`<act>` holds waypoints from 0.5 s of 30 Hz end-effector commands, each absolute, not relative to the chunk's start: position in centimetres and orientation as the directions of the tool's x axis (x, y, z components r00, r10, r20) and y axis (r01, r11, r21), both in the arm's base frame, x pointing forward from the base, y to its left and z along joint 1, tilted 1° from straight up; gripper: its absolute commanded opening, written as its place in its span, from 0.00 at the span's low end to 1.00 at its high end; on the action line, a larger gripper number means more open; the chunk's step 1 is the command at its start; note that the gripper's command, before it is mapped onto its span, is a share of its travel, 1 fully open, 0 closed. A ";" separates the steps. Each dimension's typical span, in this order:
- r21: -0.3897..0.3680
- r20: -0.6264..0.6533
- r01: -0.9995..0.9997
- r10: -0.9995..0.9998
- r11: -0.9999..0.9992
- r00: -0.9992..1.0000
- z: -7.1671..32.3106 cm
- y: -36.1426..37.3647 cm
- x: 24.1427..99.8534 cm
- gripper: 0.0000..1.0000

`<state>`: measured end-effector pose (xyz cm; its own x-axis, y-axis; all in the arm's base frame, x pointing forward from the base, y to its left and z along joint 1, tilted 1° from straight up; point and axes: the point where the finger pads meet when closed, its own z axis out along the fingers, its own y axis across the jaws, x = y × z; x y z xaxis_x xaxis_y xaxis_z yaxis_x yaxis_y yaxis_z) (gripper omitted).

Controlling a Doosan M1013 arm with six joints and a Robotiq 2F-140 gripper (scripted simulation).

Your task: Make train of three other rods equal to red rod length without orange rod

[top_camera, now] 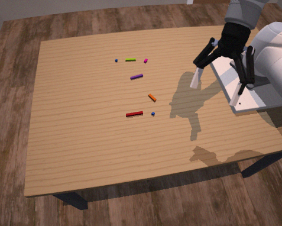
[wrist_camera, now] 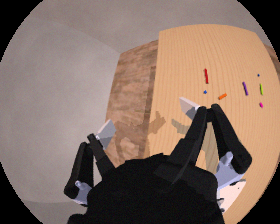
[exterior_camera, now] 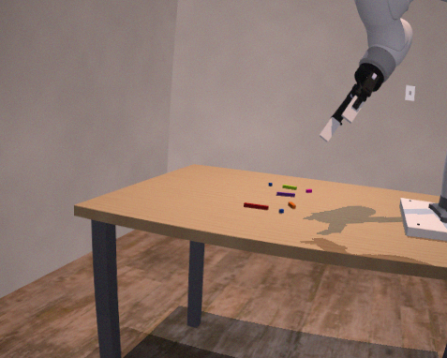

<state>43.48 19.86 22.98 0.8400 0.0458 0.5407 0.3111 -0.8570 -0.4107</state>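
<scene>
Seven separate rods point(top_camera: 134, 113) flat on table point(top_camera: 79, 133)

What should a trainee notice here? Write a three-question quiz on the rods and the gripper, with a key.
1. True or false: the gripper is holding a rod.
2. Which rod lies nearest the red rod? A) lime B) blue C) magenta
3. How many blue rods lie on the table?

Key: 1. False; its fingers are wide open, above the table, with nothing between them. 2. B. 3. Two.
</scene>
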 end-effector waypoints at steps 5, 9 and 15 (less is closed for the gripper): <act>-0.362 0.314 0.152 0.034 -0.920 0.949 16.7 17.6 43.8 1.00; -0.327 0.247 0.102 0.020 -0.939 0.969 14.7 16.6 43.8 1.00; -0.239 0.135 0.016 -0.017 -0.971 0.991 11.3 14.2 44.1 1.00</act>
